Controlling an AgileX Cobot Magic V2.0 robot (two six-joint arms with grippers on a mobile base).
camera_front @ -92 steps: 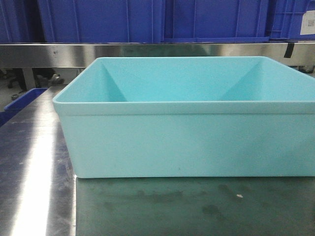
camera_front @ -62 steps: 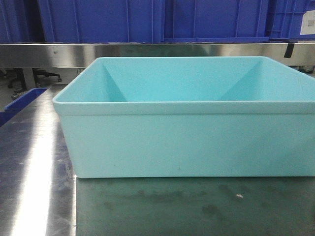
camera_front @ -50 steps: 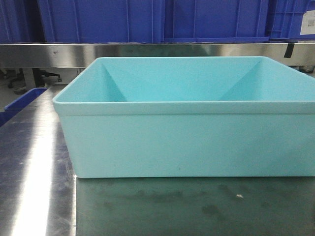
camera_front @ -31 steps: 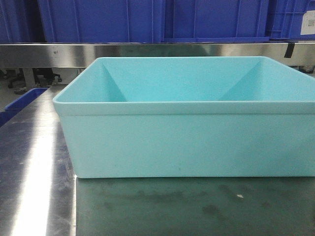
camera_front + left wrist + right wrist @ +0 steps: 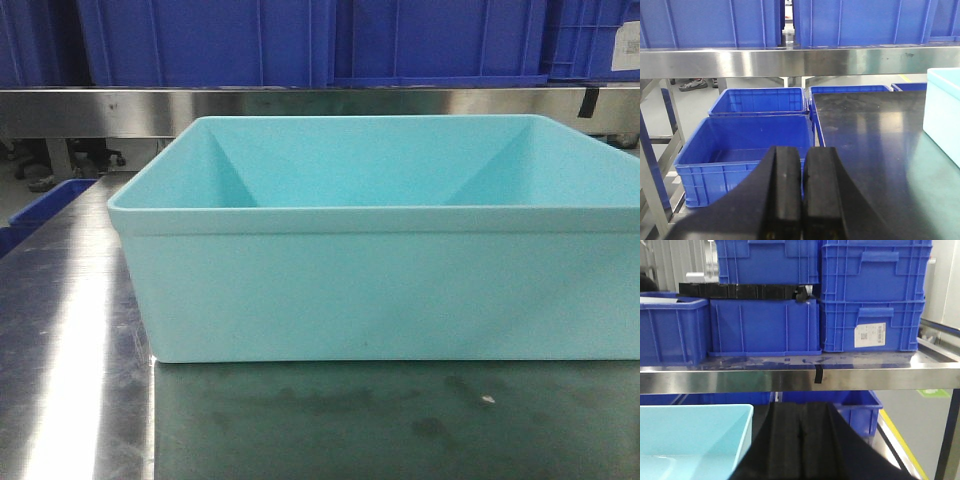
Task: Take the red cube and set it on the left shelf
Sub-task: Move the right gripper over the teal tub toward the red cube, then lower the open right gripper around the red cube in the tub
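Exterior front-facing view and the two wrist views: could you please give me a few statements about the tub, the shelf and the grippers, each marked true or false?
1. The turquoise tub stands on the table, in front of the left shelf. True.
2. The left gripper is wide open. False: its fingers are closed together, with nothing between them.
3. The right gripper holds a red cube. False: it is shut and empty, and no red cube shows in any view.
4. A blue crate on the shelf bears a white label. True.
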